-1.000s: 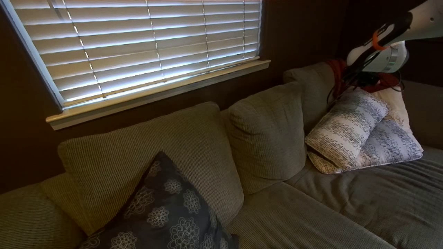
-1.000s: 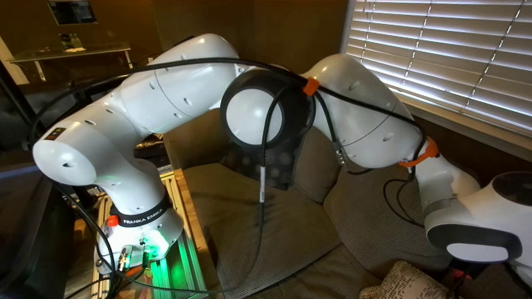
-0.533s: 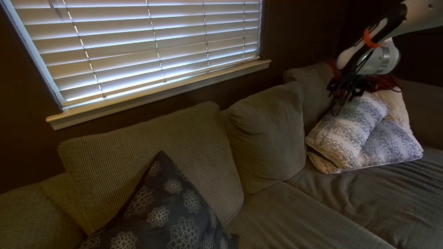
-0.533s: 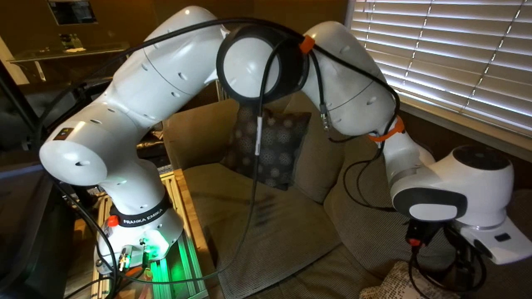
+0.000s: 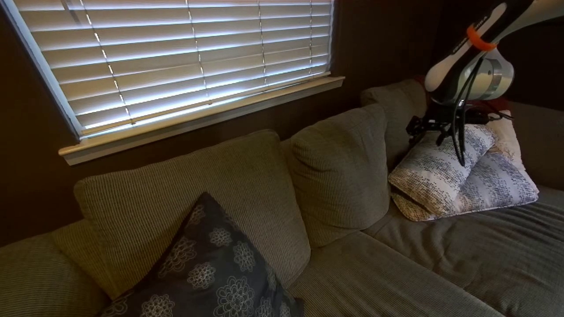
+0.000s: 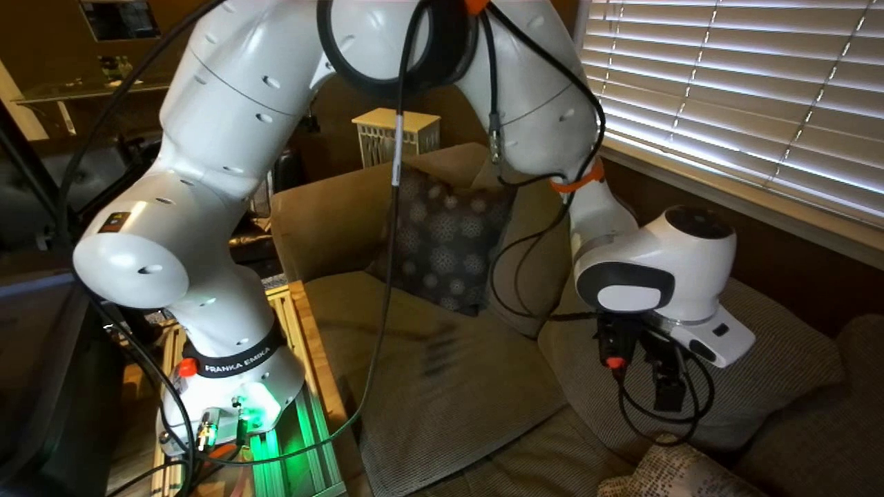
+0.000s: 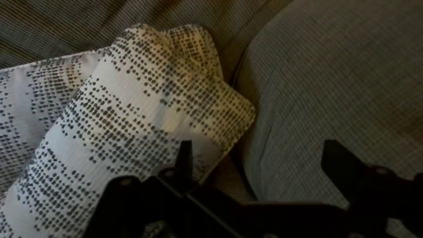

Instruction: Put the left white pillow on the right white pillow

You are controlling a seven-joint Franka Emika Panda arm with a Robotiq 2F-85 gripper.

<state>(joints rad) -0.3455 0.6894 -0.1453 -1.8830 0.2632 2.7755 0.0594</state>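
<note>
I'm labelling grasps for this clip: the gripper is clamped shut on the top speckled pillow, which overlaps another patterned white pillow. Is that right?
Not quite: the gripper isn't clamped on anything. The wrist view shows it open, its jaws wide apart with nothing gripped between them. The top speckled pillow does overlap another patterned white pillow, as you say.

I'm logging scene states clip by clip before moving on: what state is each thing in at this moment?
tool: open, holding nothing
upper speckled pillow: tilted, lying over the lower speckled pillow
lower speckled pillow: on the sofa seat, partly covered
cream pillow: partly hidden
floral pillow: propped up, not lying flat
blinds: lowered, light coming through
base light: on, green
</note>
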